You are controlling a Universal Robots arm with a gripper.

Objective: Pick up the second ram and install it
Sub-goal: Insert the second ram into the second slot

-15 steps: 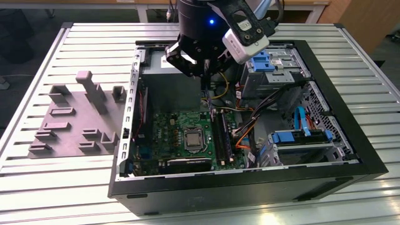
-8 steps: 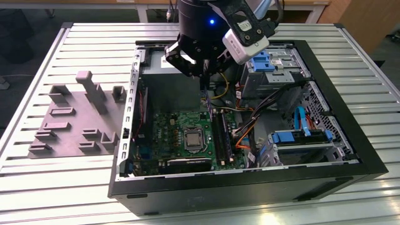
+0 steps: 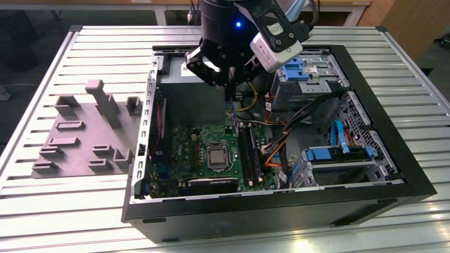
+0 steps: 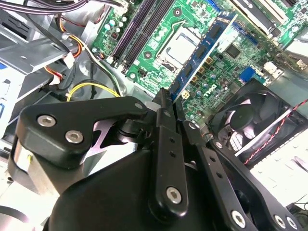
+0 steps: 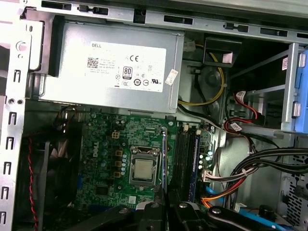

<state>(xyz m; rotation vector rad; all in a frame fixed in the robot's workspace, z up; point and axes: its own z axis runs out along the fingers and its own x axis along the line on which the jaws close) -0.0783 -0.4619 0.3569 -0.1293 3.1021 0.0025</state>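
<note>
Memory stick: thin blue-green strip, pinched edge-on in the gripper, hanging above the green board beside the metal processor square.
Gripper: black jointed fingers closed on the stick's upper end.
Slots: long dark rails just beside the stick.
Case: open black metal box on a ribbed table.

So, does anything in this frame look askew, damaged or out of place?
Nothing stands out. The gripper holds the memory stick on edge above the motherboard inside the open computer case, the stick hanging clear of the slots. The cables look loose but not snagged.
</note>
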